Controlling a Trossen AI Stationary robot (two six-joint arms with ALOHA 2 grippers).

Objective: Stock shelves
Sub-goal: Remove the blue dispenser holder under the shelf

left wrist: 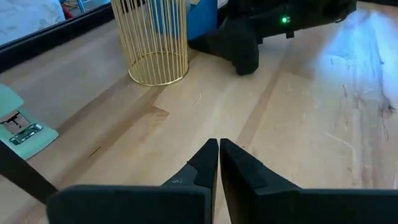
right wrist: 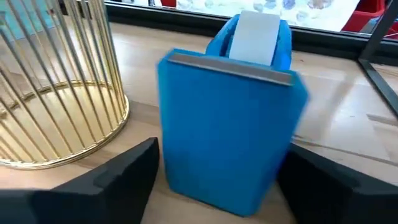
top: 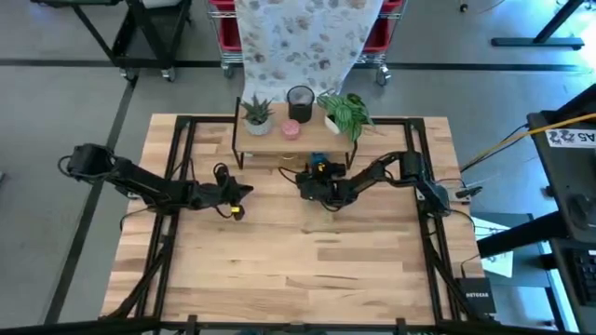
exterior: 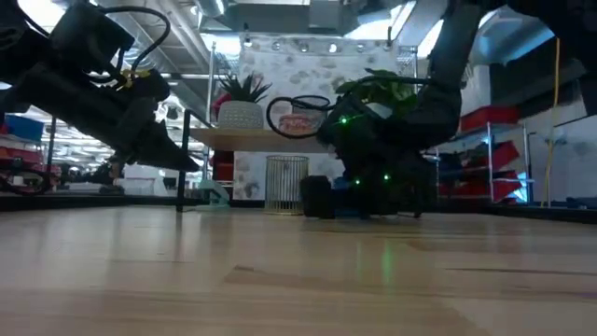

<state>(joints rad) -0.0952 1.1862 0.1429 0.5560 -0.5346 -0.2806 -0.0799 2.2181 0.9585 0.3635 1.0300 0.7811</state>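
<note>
Flanking one blue dispenser (right wrist: 227,124), right pincer (right wrist: 217,174) gapes.

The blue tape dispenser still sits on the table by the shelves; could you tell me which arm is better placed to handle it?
Right. The right gripper is open with its fingers either side of the blue tape dispenser; the left gripper is shut, farther away on bare table.

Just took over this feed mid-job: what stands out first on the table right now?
The right claw sits open around a blue tape dispenser under the front edge of the shelves, right beside a gold wire basket. On the top plank stand two potted plants, a black cup and a small pink container. The left claw is shut and empty, over bare table to the left of the shelves.
</note>
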